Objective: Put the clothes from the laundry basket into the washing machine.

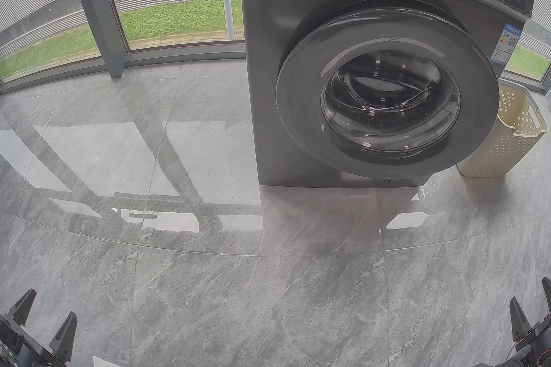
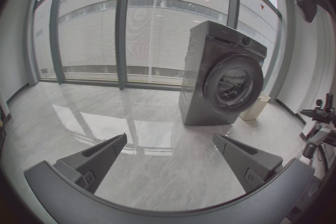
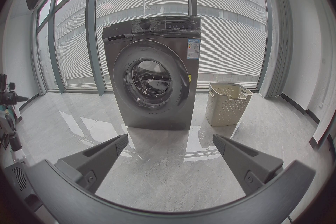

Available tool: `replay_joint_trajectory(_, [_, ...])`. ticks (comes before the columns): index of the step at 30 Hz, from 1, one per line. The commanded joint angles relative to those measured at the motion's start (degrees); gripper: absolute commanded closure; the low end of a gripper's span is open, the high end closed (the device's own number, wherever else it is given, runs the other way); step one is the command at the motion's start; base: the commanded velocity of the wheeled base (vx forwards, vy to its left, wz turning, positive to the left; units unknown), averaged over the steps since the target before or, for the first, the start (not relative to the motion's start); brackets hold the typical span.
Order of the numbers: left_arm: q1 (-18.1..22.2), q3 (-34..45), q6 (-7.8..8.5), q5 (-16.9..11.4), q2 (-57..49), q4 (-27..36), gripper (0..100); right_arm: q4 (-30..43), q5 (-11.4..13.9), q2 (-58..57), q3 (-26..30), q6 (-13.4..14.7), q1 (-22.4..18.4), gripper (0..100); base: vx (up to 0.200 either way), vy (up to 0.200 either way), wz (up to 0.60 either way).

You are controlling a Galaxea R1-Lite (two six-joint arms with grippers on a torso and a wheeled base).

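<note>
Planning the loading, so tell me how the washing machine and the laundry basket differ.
The washing machine is dark grey and tall; the laundry basket is cream, perforated and lower. The washing machine's round door is shut; the laundry basket is open on top. Both stand upright on the floor.

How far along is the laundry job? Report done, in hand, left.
Done: nothing visible. The washing machine door is shut. In hand: nothing; left gripper and right gripper are empty, jaws open, well short of the machine. Left: open the door, load whatever the laundry basket holds.
</note>
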Motion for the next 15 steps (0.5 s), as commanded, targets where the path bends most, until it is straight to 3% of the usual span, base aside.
replay_joint_trajectory(1, [7.2, 1.8, 0.47, 1.4, -5.4, 3.1, 0, 0.0, 0.0, -0.9, 1.0, 0.0, 0.0, 0, 0.0, 0.0, 0.0])
replay_joint_trajectory(2, [7.2, 1.8, 0.47, 1.4, -5.4, 3.1, 0, 0.0, 0.0, -0.9, 1.0, 0.0, 0.0, 0, 0.0, 0.0, 0.0])
replay_joint_trajectory(3, [11.6, 1.8, 1.52, -0.3, -9.1, 3.5, 0, 0.0, 0.0, -0.9, 1.0, 0.0, 0.0, 0, 0.0, 0.0, 0.0])
replay_joint_trajectory(15, [10.0, 1.7, 2.84, -2.0, -10.2, 5.1, 0, 0.0, 0.0, -0.9, 1.0, 0.0, 0.0, 0, 0.0, 0.0, 0.0])
